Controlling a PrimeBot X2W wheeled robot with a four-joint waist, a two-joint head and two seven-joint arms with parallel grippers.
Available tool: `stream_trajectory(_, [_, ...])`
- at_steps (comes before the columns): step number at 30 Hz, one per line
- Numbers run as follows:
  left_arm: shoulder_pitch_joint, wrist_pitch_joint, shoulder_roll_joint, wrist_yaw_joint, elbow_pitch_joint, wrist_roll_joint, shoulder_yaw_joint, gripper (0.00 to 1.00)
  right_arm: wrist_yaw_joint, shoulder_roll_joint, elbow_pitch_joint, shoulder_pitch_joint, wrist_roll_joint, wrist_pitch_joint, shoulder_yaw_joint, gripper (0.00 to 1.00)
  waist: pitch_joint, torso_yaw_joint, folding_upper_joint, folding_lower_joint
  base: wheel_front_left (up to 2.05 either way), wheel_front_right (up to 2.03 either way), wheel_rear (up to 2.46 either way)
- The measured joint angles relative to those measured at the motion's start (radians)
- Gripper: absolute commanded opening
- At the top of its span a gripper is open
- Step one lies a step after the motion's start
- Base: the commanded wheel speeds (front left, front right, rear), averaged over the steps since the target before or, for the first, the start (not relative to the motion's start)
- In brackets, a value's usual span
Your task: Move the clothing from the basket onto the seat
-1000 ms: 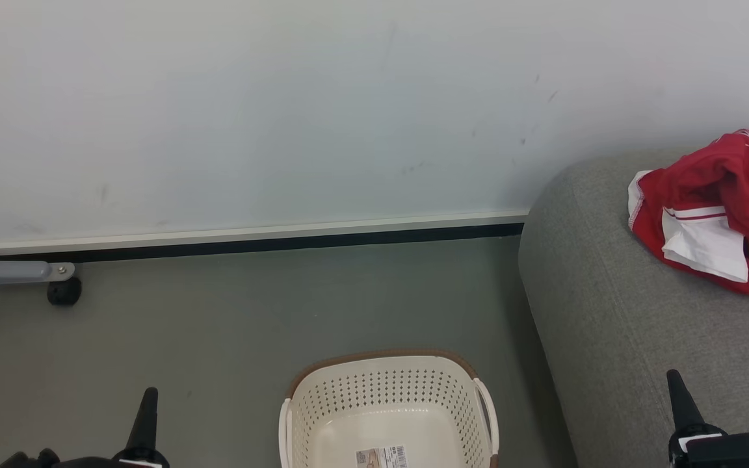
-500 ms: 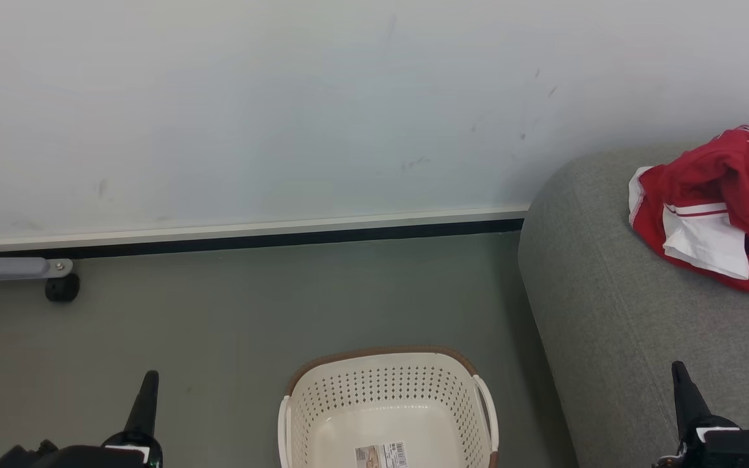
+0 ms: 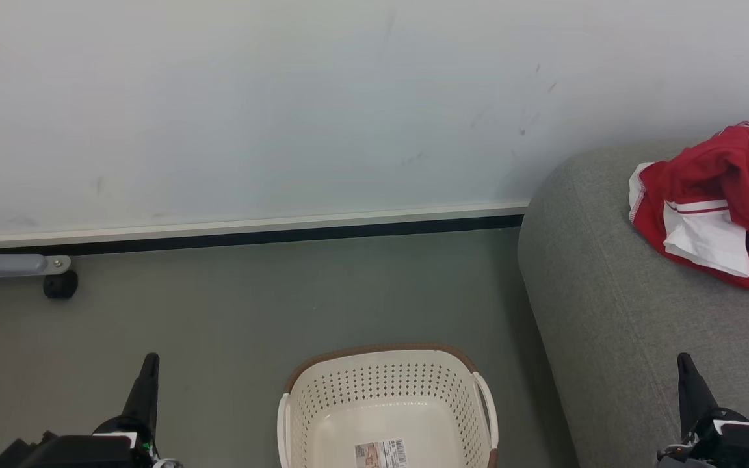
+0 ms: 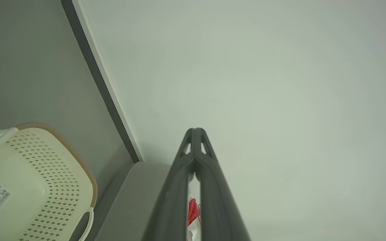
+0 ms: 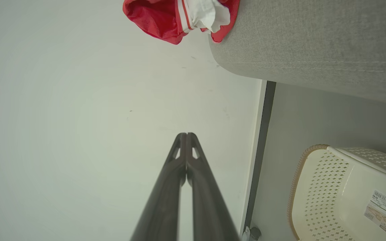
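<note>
The big white wall (image 3: 283, 97) stands behind everything. The grey seat (image 3: 608, 312) is on the right, wide and soft, a good spot for clothes. The basket (image 3: 381, 354) sits on the floor (image 3: 251, 305) just beside it, so the trip is short. The red and white clothing (image 3: 725, 188) lies bunched up on the seat, so the job looks done. The left gripper (image 3: 149, 364) and right gripper (image 3: 684, 363) are shut tight and hold nothing. They rest low, out of the way. Inside the basket I see just a small sticker (image 3: 381, 453).
</note>
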Motion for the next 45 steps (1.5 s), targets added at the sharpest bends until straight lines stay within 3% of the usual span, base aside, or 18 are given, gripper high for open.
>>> stream_trajectory(45, [-0.003, 0.000, -0.001, -0.001, 0.002, -0.012, 0.001, 0.00, 0.004, 0.002, 0.001, -0.008, 0.001, 0.000, -0.001, 0.00, 0.000, 0.000, -0.0001, 0.0000, 0.00, 0.00, 0.00])
